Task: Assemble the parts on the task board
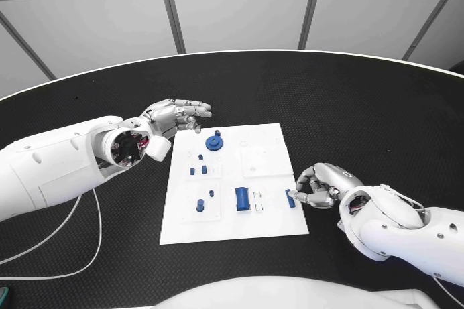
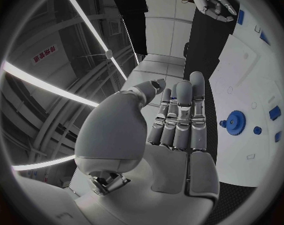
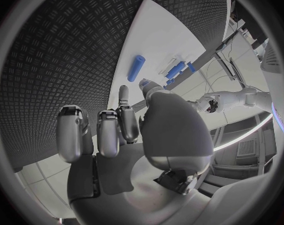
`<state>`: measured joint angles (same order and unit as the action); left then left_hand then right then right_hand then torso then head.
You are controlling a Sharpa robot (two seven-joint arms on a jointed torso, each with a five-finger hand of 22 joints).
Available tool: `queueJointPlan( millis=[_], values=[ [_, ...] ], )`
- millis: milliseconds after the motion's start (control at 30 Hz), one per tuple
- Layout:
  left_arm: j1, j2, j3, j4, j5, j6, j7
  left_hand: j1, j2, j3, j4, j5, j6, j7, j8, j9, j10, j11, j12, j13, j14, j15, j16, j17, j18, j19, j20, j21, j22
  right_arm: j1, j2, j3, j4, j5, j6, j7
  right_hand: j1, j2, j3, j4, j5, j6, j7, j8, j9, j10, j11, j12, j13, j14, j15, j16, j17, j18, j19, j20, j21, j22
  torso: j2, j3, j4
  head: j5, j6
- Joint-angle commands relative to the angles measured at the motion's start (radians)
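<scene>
The right hand (image 1: 317, 186) sits at the right edge of the task board (image 1: 275, 222), fingertips at a small blue peg (image 1: 290, 198) lying by that edge; whether it pinches the peg or merely touches it I cannot tell. The likely trouble is the peg rolling off onto the black table (image 1: 387, 108) if nudged sideways by the fingers. The left hand (image 1: 177, 116) hovers released beyond the board's far left corner, near the blue gear (image 1: 214, 144).

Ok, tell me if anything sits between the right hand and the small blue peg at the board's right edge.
Nothing visible does. The right hand has its fingers right beside the blue peg near the edge of the white board.
</scene>
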<state>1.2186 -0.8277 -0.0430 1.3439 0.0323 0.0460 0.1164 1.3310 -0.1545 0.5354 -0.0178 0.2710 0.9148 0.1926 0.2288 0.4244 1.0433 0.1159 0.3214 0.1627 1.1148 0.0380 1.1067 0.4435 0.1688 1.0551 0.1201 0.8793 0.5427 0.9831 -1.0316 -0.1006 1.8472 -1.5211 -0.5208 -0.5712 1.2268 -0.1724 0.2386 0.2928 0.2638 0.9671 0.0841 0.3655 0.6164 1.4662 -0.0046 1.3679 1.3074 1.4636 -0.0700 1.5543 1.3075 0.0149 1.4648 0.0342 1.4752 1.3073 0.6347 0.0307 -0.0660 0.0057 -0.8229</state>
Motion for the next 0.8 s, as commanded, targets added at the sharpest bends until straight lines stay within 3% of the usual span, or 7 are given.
queueJointPlan(
  millis=[33, 100, 800],
  values=[
    [0.0, -0.001, 0.0, 0.0, 0.0, 0.0, 0.0, -0.003, 0.006, 0.0, 0.006, 0.0, -0.007, -0.001, 0.003, -0.001, -0.005, 0.002, 0.004, 0.001, -0.008, -0.001, 0.005, -0.001, 0.017, -0.001, 0.003, -0.004, -0.001, 0.0, 0.006, 0.0, -0.002, 0.0, 0.01, -0.002, -0.032, 0.002, -0.015, 0.0, 0.017, 0.013, -0.002, -0.007, 0.0, 0.019, 0.009, 0.0, 0.147, 0.099, 0.007, -0.003, 0.23, 0.004, 0.086, 0.006, -0.002, 0.237, -0.001, 0.0004, -0.0016, 0.003, -0.002],
    [0.0, -0.001, 0.0, 0.001, 0.0, 0.0, 0.0, -0.003, 0.006, 0.0, 0.006, 0.0, -0.007, -0.001, 0.003, -0.001, -0.005, 0.002, 0.004, 0.001, -0.008, -0.001, 0.005, -0.001, 0.017, -0.001, 0.003, -0.004, -0.001, 0.0, 0.01, 0.0, -0.004, 0.0, 0.016, -0.002, -0.04, -0.001, -0.023, -0.001, 0.059, 0.016, -0.003, -0.009, 0.002, 0.019, 0.007, 0.0, 0.148, 0.1, 0.006, -0.003, 0.23, 0.004, 0.086, 0.005, -0.002, 0.237, -0.001, 0.0004, -0.001, 0.003, -0.003],
    [0.0, -0.008, 0.0, 0.005, 0.0, -0.002, 0.0, -0.003, 0.006, 0.0, 0.006, 0.0, -0.007, -0.001, 0.004, -0.001, -0.006, 0.002, 0.004, 0.001, -0.008, -0.001, 0.006, -0.001, 0.017, -0.001, 0.003, -0.004, -0.002, -0.002, 0.045, -0.004, -0.032, 0.0, 0.084, -0.01, 0.013, -0.001, -0.018, -0.011, 0.062, 0.031, -0.013, 0.0, 0.019, 0.018, -0.001, -0.003, 0.147, 0.1, -0.001, -0.003, 0.23, 0.005, 0.086, 0.0, -0.003, 0.237, 0.0, 0.0011, -0.001, 0.008, -0.005]
  ],
)
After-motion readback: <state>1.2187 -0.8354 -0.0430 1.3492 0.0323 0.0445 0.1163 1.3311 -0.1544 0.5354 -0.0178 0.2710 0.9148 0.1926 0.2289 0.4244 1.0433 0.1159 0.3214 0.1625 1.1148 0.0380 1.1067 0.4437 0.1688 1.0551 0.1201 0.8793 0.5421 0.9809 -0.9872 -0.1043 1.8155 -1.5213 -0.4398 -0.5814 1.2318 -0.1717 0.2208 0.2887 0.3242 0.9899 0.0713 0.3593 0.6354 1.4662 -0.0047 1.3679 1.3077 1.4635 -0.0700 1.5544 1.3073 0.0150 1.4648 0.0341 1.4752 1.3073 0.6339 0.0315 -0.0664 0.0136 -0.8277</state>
